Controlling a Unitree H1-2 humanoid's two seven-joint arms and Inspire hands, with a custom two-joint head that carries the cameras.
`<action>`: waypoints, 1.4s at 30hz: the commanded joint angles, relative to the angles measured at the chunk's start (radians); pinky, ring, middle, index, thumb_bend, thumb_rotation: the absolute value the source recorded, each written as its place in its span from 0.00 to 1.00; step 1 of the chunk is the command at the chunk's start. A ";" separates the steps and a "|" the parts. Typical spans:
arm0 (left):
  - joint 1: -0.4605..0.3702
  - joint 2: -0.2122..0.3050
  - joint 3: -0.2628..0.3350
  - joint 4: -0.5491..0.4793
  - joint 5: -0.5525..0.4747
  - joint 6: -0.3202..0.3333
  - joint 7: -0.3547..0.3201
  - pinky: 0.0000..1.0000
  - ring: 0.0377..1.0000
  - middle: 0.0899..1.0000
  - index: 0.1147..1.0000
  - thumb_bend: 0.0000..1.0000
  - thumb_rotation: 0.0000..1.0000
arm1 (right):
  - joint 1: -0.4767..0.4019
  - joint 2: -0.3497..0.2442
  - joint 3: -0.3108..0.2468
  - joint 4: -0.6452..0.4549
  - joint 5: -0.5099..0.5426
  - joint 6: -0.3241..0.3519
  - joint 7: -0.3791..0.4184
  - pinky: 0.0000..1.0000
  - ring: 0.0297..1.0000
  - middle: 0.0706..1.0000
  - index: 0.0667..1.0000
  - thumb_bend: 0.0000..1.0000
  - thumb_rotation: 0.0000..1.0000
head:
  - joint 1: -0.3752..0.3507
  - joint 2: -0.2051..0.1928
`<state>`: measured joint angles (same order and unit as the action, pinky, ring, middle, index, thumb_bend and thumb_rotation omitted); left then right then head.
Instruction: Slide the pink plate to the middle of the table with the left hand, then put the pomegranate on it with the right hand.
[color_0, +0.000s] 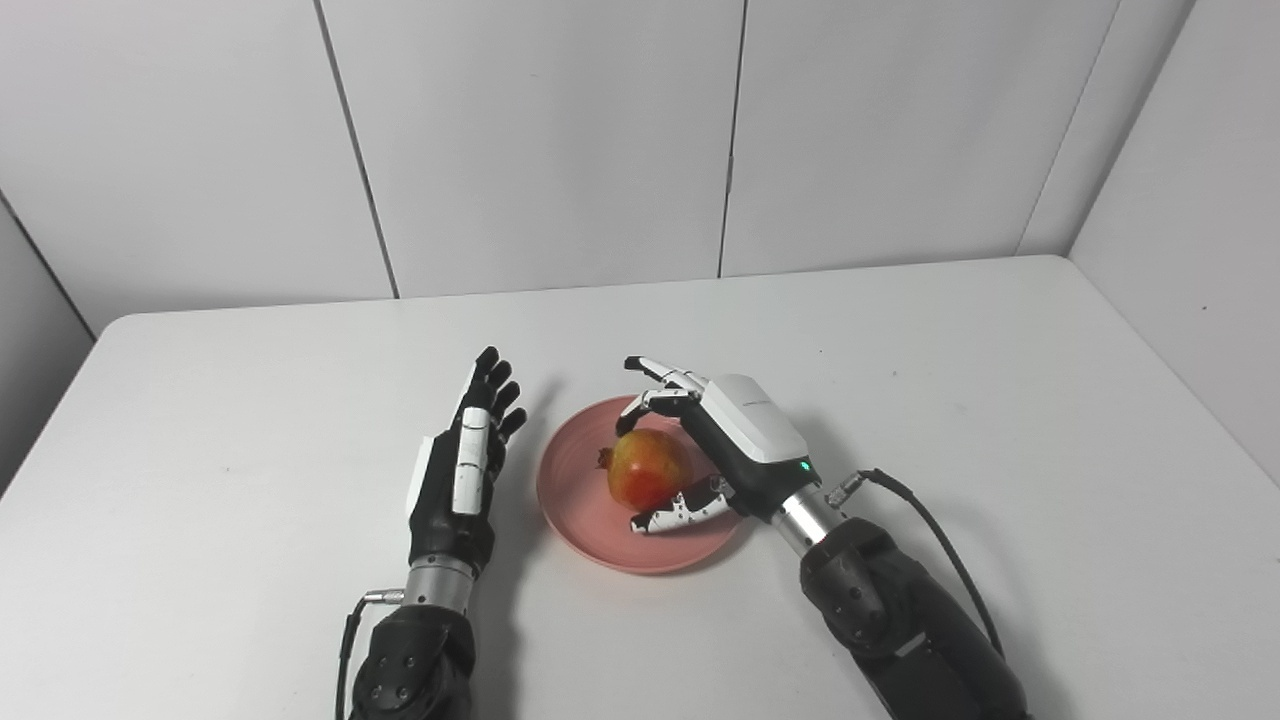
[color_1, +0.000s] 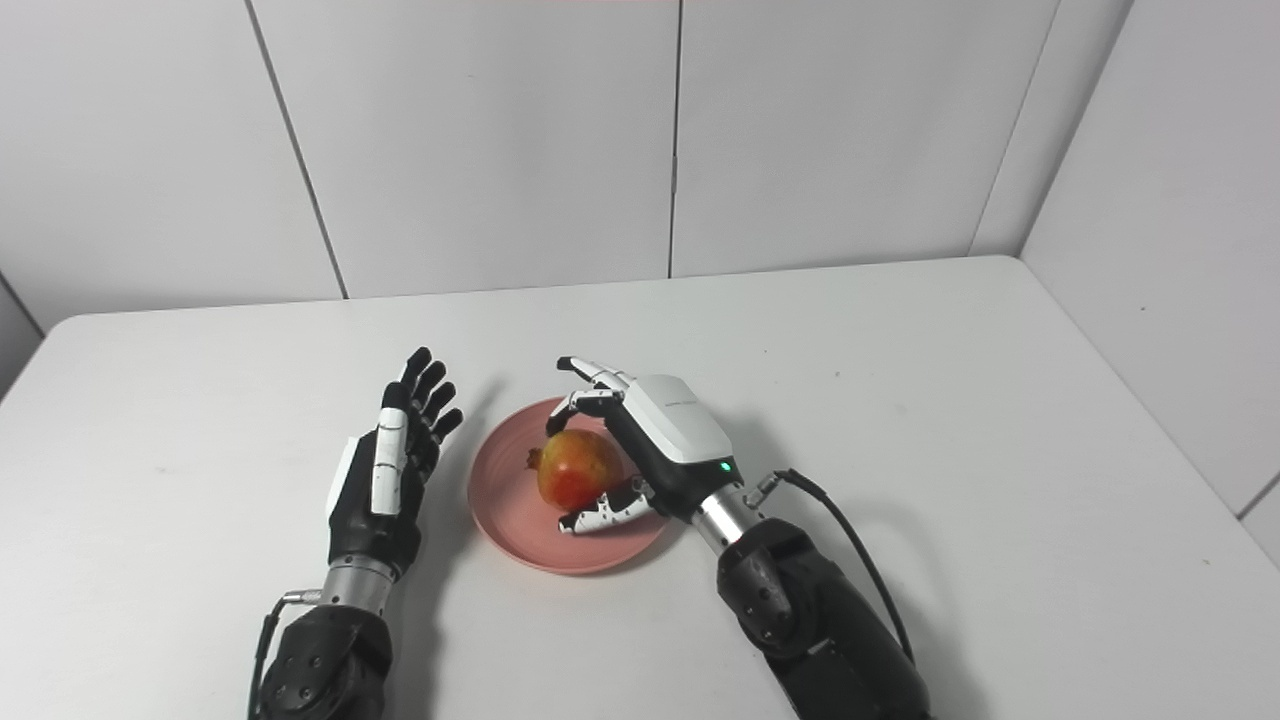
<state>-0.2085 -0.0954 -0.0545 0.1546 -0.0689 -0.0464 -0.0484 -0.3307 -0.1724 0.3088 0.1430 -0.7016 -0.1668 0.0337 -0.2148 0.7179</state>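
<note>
The pink plate (color_0: 575, 500) lies near the middle of the white table (color_0: 1000, 400). A red-yellow pomegranate (color_0: 645, 468) rests on the plate. My right hand (color_0: 725, 440) reaches in from the right and wraps the fruit, with its thumb against the near side and its fingers (color_0: 655, 385) curled over the far top. My left hand (color_0: 465, 465) stands on edge just left of the plate, open, fingers straight and pointing away from me. A narrow gap separates it from the plate's rim.
White wall panels close the table at the back and on the right. A black cable (color_0: 940, 540) loops off my right wrist above the tabletop.
</note>
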 joint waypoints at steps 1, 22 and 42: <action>-0.028 -0.002 -0.008 -0.037 0.010 -0.010 -0.003 0.93 0.96 0.97 0.94 0.70 0.98 | -0.028 -0.007 -0.005 -0.038 0.019 0.002 0.004 0.90 0.94 0.94 0.46 0.50 0.17 | 0.001 0.001; -0.028 -0.003 -0.002 -0.033 -0.020 -0.016 -0.008 0.92 0.95 0.96 0.93 0.71 0.93 | 0.022 0.008 -0.052 -0.134 0.104 -0.021 0.006 0.85 1.00 1.00 1.00 0.72 0.69 | 0.002 0.002; -0.012 0.011 -0.020 -0.040 0.062 -0.038 0.015 0.93 0.96 0.97 0.94 0.73 0.99 | 0.154 0.095 -0.217 -0.201 0.356 0.014 -0.081 1.00 1.00 1.00 1.00 0.70 1.00 | 0.096 -0.030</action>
<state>-0.1996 -0.0875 -0.0630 0.1398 -0.0382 -0.0476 -0.0397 -0.1566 -0.0845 0.1014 -0.0266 -0.3685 -0.1579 -0.0458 -0.1273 0.6918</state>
